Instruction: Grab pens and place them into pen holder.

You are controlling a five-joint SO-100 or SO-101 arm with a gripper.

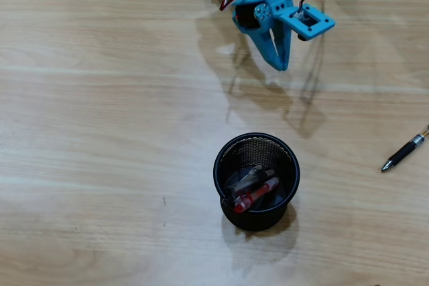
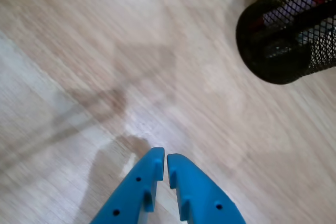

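The blue plastic hand [image 1: 281, 65] is clenched on nothing, above the pale wooden bench [image 1: 100, 132] at the far side. The round black wire-mesh pen holder [image 1: 257, 180] stands nearer, holding a red pen [image 1: 256, 195]; one black pen [image 1: 405, 151] lies far right

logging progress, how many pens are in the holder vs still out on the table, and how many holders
pens in the holder: at least 2, a red one and a dark one; any more are hidden
pens on the table: 1, by the overhead view's right edge
holders: 1
total: 4 things, 3 pens plus 1 holder
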